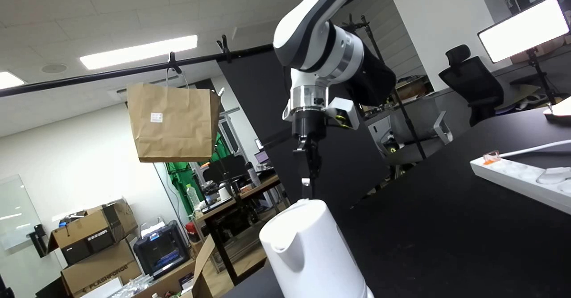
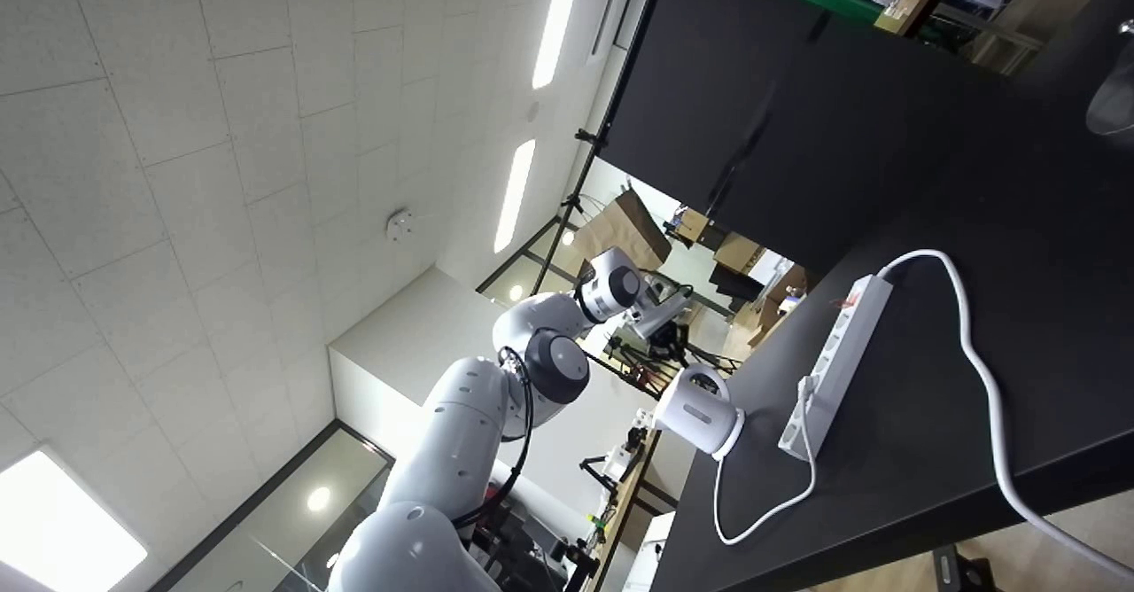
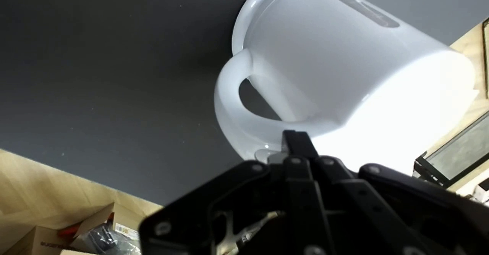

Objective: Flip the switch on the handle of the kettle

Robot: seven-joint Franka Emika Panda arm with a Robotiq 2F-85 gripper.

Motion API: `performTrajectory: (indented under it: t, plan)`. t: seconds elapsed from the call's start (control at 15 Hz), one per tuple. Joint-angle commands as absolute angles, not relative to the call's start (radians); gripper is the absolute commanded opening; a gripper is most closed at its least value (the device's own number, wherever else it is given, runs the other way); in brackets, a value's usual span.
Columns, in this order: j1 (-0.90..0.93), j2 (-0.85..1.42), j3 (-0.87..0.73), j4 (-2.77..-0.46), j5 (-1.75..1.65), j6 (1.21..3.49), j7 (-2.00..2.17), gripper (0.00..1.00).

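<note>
Kettle (image 1: 316, 255), spout (image 1: 292, 253) foremost in an exterior view, handle (image 3: 226, 98) nearer in wrist view, end effector (image 3: 299, 140) jaws together

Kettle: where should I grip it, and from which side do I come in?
Likely best by the outer stretch of the handle, coming from the handle side, opposite the spout, jaws straddling it. An open gap separates that stretch from the wide, smooth body. The gripper looks shut, so open it first.
</note>
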State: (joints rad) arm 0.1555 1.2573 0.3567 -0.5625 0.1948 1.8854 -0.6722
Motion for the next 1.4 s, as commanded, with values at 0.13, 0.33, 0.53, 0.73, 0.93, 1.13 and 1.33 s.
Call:
performTrajectory:
  t: [0.13,0.33,0.53,0.73,0.93,1.13,1.33]
  plan:
    - [0.178,1.270,0.333,-0.508,0.164,1.872,-0.651,0.00]
    - [0.174,1.263,0.328,-0.504,0.160,1.865,-0.641,0.00]
    - [0.173,1.254,0.320,-0.500,0.159,1.860,-0.619,0.00]
    - [0.164,1.252,0.328,-0.532,0.175,1.885,-0.652,0.01]
    - [0.164,1.251,0.327,-0.527,0.175,1.883,-0.646,0.01]
    - [0.164,1.251,0.327,-0.527,0.175,1.882,-0.645,0.01]
    - [0.164,1.251,0.327,-0.527,0.175,1.882,-0.644,0.01]
